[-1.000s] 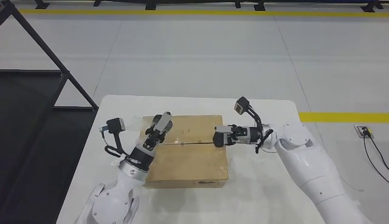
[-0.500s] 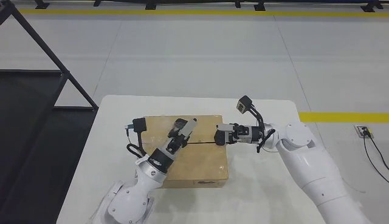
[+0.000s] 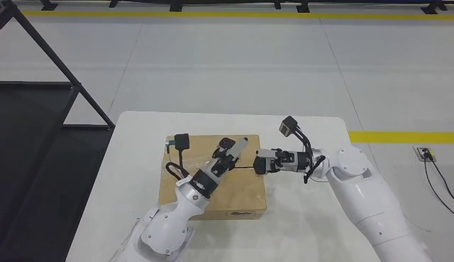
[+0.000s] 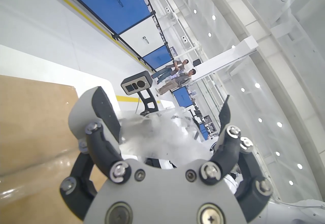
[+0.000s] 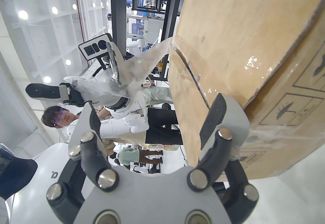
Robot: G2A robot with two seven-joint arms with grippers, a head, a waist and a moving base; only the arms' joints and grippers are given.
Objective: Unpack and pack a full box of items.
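Note:
A closed cardboard box [image 3: 245,187] sits in the middle of the white table [image 3: 305,219]. My left gripper [image 3: 234,147] hovers over the box's top near the centre seam. Its fingers are open, with a crumpled clump of clear tape [image 4: 162,133] clinging between them. In the right wrist view a strip of that tape [image 5: 149,57] stretches from the box's seam [image 5: 188,67] up to the left gripper [image 5: 83,77]. My right gripper [image 3: 257,164] is open at the box's right edge, level with the seam, and one fingertip [image 5: 215,113] lies close against the box [image 5: 241,32] corner.
A black metal frame [image 3: 42,120] stands off the table's left side. Bare table lies to the right of the box and along its left side. The box takes up about half of the table's visible depth.
My left gripper has swept rightward over the box top, from its left part to just past the middle. The right gripper has barely shifted.

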